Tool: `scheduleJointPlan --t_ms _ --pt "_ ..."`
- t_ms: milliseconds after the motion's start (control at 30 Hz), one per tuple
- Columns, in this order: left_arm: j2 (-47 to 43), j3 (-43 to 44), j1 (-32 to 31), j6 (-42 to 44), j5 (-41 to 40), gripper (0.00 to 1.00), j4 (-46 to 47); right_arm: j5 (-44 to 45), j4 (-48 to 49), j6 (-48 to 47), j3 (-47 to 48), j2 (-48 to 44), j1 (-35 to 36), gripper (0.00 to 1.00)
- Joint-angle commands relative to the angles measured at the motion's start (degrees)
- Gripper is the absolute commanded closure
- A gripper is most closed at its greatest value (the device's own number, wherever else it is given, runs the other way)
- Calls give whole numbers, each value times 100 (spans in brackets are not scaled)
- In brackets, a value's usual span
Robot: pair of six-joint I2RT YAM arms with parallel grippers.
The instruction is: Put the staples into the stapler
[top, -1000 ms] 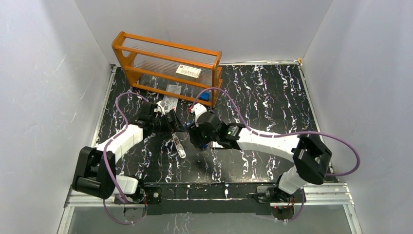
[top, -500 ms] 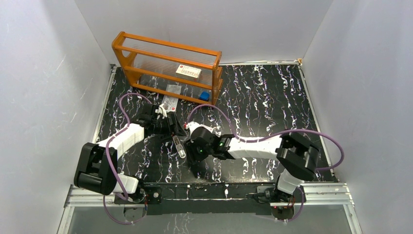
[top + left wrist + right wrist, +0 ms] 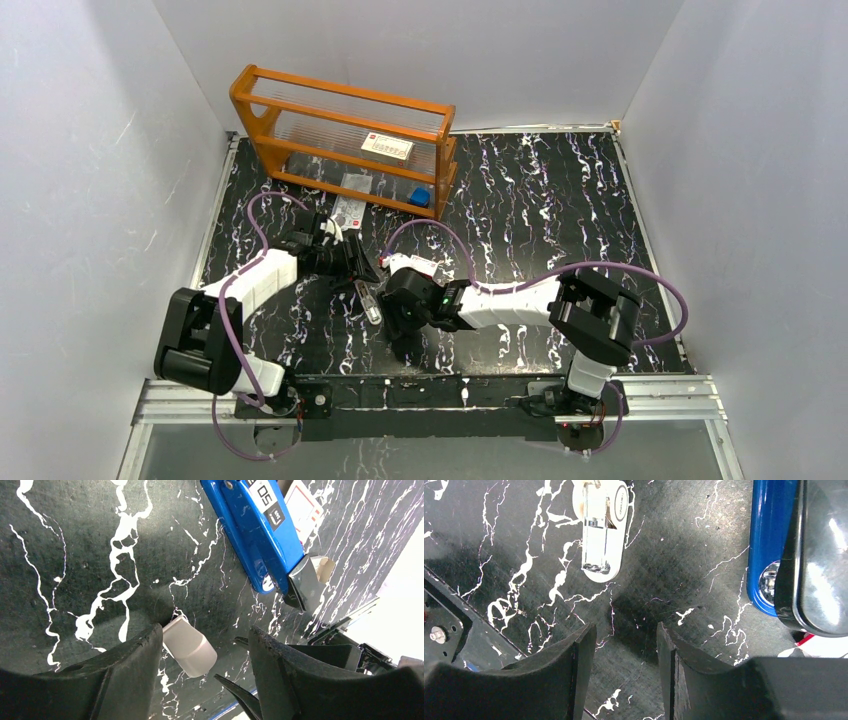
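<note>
**Staples ahead of the open right gripper, stapler to its far-right side**

Both tools were seen with fingers apart and nothing clamped. The right gripper [image 3: 395, 305] was held low over bare desk [image 3: 520, 200] near the middle of the near edge. The left gripper [image 3: 352, 265] was placed just beyond it, toward the left edge.

The staples [image 3: 368, 300] were found lying flat on the desk in their pale tray, between the two grippers. Their long axis was set roughly from far edge to near edge, slightly tilted.

In the right wrist view the staples [image 3: 599, 530] were shown ahead of the fingertips and a little to the left-edge side. The strips lay lengthwise along the reach, so the fingers would be closed across the narrow width. The blue stapler [image 3: 769, 545] lay on the other side, toward the far-right corner, apart from the staples. It was largely hidden under the right wrist from above.

The right arm was judged the better placed for the pickup. A small pale piece [image 3: 190, 647] was seen against one left finger, and it could not be identified.
</note>
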Motion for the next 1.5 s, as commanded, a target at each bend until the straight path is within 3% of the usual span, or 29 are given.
scheduleJointPlan --t_ms 0,700,867,1000,1100,1267,1467 --pt "-175 -74 34 -394 38 40 -194 228 169 105 72 -210 12 44" --pt "-442 -262 23 -489 -227 44 -312 197 236 76 -119 -358 9 43" --pt "-352 112 23 9 -277 28 -140 140 416 76 -194 -363 11 43" --pt "-187 166 25 264 196 24 199 176 478 76 -250 -331 12 43" --pt "85 261 21 475 551 25 305 200 577 65 -329 -340 11 43" --pt "504 269 21 582 1046 36 206 203 612 64 -427 -401 10 43" --pt "178 -19 18 370 784 37 179 177 525 -59 -346 -318 19 43"
